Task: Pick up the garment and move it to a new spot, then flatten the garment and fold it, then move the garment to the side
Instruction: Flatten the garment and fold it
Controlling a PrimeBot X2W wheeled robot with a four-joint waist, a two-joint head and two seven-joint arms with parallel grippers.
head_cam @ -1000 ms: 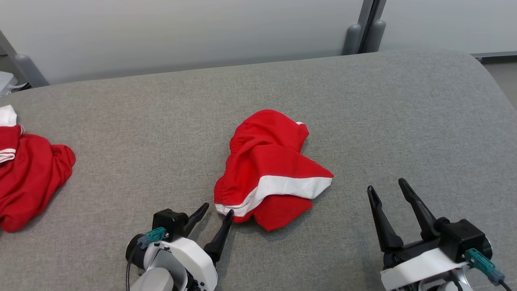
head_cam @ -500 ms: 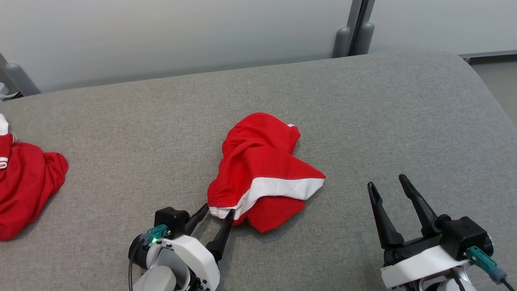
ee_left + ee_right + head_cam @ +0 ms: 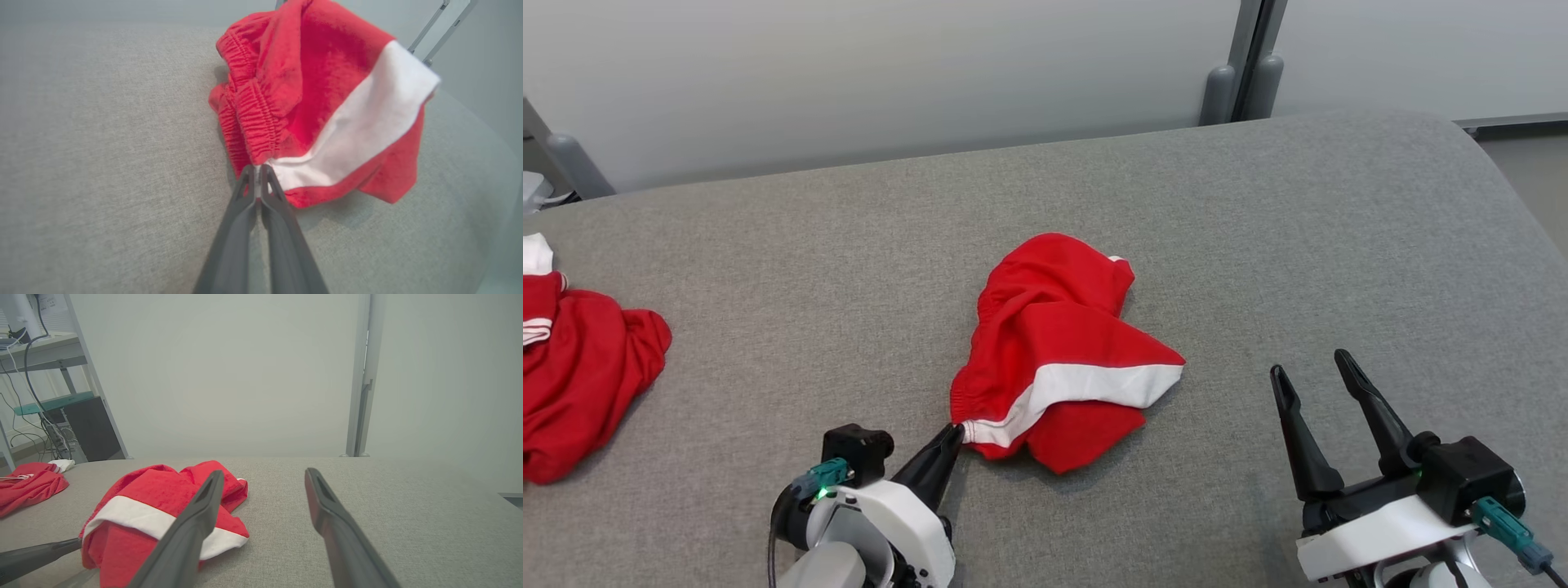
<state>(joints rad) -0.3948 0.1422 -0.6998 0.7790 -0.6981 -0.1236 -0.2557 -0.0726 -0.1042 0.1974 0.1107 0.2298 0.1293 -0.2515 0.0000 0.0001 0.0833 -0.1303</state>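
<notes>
Head view: my left end effector (image 3: 954, 431) is pressed together, pinching the near white-edged corner of the garment (image 3: 1062, 343). The rest lies crumpled on the desk (image 3: 1258, 204) just beyond my tips. My right end effector (image 3: 1307, 365) is spread, apart from the cloth.
Left wrist view: corner clamped at the tips.
Right wrist view: garment ahead-left.

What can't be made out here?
- Head view: red shorts, own folds hide leg layout and underside.
- Left wrist view: left gripper, shut fingertips cover how much hem they pinch.
- Head view: second red garment, cut off by left edge; type unclear.
- Right wrist view: right gripper, open; one finger hides part of the shorts.
</notes>
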